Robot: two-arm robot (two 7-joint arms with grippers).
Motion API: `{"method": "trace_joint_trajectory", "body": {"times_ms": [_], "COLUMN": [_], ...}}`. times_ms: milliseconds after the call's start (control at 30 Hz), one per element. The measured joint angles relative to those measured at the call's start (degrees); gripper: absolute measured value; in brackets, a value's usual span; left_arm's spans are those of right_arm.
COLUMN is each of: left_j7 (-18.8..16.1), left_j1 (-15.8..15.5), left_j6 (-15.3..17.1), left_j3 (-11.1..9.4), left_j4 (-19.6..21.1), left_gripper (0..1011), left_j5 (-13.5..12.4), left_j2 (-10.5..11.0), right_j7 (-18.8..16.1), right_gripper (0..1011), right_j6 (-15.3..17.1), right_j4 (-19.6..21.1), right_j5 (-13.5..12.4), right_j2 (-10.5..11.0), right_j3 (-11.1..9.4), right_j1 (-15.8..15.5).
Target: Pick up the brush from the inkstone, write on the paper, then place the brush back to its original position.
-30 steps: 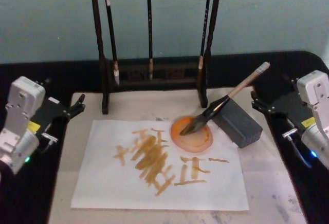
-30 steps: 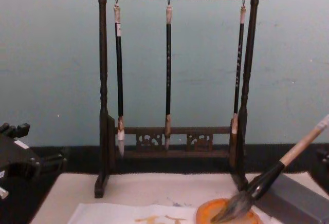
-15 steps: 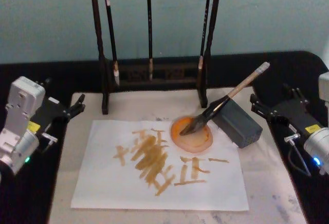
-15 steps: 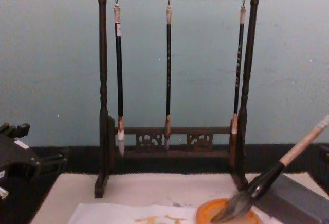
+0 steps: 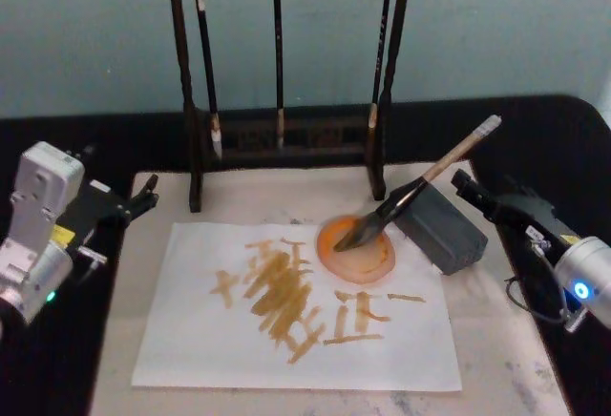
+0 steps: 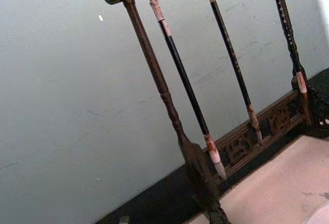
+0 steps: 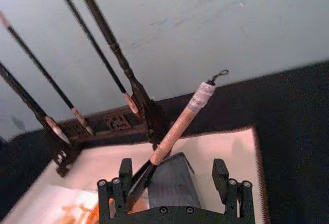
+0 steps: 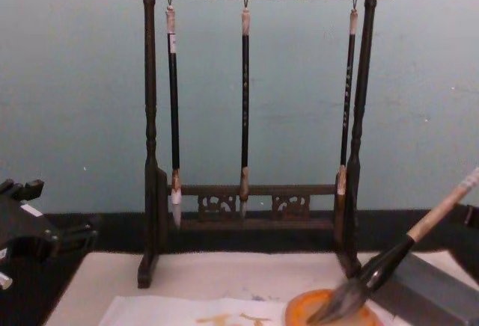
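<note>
Brush [image 5: 420, 185] is not picked up yet. Its tuft sits in the inkstone [image 5: 324, 242] and its shaft leans up and to the right across the grey block [image 5: 447, 233], tan end in the air. The inkstone rests on the far right corner of the paper [image 5: 286, 344], which already carries orange strokes.

We judge the step as the reach for the pickup. The right pincer [image 7: 172, 172] hangs just right of the brush's tan end, jaws apart and holding nothing. In its wrist view the shaft lines up between the two fingers [image 7: 125, 171] but lies farther ahead, not touching.

Next move, as we judge it: ease in along the shaft, close on the tan part above the black section, then lift up and toward the robot so the tuft clears the orange rim.

Edges to watch:
- the block directly under the shaft, so little space to come from below
- the right post of the brush stand [image 5: 286, 135], close behind the inkstone
- the three slim brushes [image 8: 245, 102] hanging in that stand

Open room is above and right of the shaft, and over the paper and the beige mat [image 5: 496, 349] near the robot.

The left pincer [image 5: 141, 197] is parked at the mat's left edge over the black desk [image 5: 554, 130], jaws apparently parted, empty, well apart from the brush.
</note>
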State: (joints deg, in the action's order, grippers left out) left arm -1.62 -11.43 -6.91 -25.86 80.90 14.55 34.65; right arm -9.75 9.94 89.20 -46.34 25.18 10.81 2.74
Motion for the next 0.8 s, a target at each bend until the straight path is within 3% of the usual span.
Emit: {"method": "trace_joint_trajectory", "body": {"times_ms": [133,333,800], "left_j7": [0.0,0.0,0.0], "left_j1": [0.0,0.0,0.0], "left_j6": [0.0,0.0,0.0], "left_j3": [0.0,0.0,0.0], "left_j4": [0.0,0.0,0.0], "left_gripper": [1009,1010,1010], "left_j5": [0.0,0.0,0.0], "left_j2": [0.0,0.0,0.0], "right_j7": [-0.48,-1.09,-3.24], "right_gripper": [1000,1000,1000], "right_j6": [1.62,2.07,1.7], "right_j4": [-2.5,-6.28,-12.47], "right_j5": [-4.0,-7.33,-10.82], "right_j2": [-1.72,-3.14,-4.7], "right_j3": [-0.68,-0.79,1.27], "right_j1": [1.74,4.65,9.83]}}
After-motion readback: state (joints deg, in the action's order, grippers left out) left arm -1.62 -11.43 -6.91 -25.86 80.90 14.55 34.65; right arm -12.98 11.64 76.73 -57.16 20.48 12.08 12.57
